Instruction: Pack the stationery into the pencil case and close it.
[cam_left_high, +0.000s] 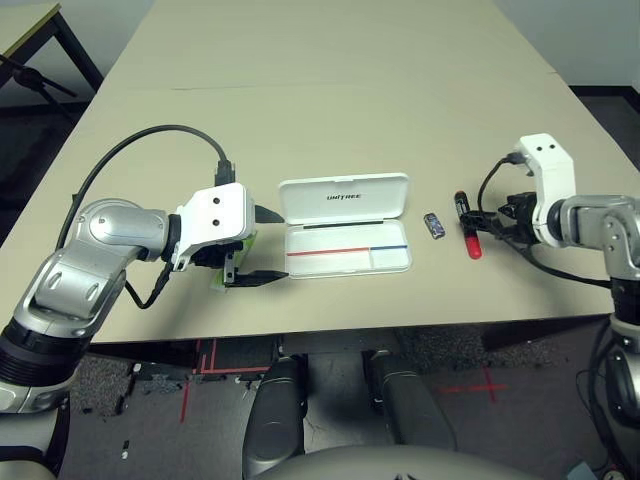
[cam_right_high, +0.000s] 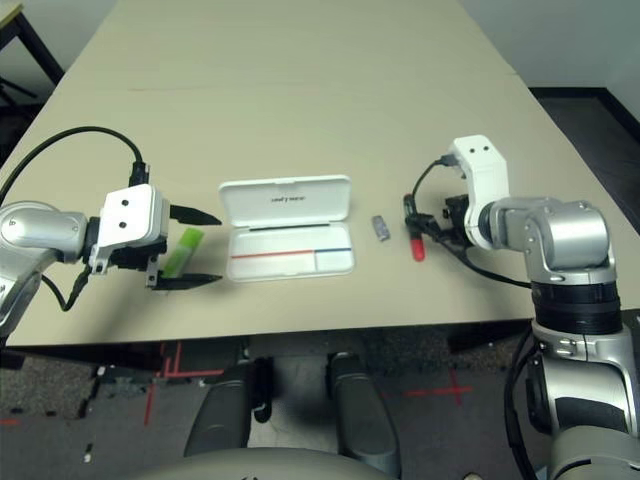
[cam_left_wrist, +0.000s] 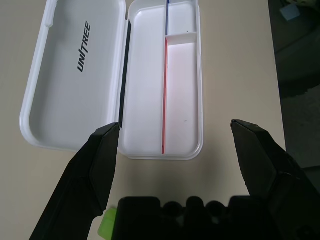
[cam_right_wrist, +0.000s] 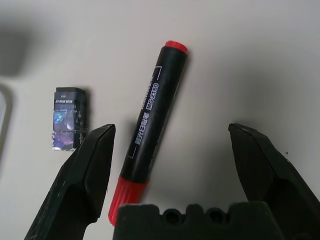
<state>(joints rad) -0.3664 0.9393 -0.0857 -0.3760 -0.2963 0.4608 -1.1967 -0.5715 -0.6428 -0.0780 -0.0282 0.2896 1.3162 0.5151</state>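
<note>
On a pale worktop (cam_left_high: 300, 120), the right end effector (cam_right_wrist: 171, 127) is poised over a marker (cam_right_wrist: 155, 115), its two black fingers wide apart and clamped on nothing. The marker, with a black barrel and red at both ends, lies in the space that the fingers span, nearer the finger on the robot's left. Its long axis runs mostly away from the robot, the broad red end towards it, so it lies crosswise to the way the fingers would close. That suggests a pinch across the barrel, perhaps after a small shift to the robot's left to centre it. The right arm is clearly the nearer one for this.

A small dark block (cam_right_wrist: 69, 119) lies just beyond that same finger, on the side towards the pencil case (cam_left_high: 347, 262). The finger might nudge it if it goes down too far over.

The white case is open, its lid (cam_left_high: 344, 198) tilted back on the far side and its tray without stationery. It lies well to the left of the right end effector, and just in front of the fingertips of the left end effector (cam_right_high: 220, 250). The left fingers are also apart, with nothing between their tips; a light-green highlighter (cam_right_high: 182, 252) lies slantwise beneath them, back towards the wrist. Packing seems to be at its start.
</note>
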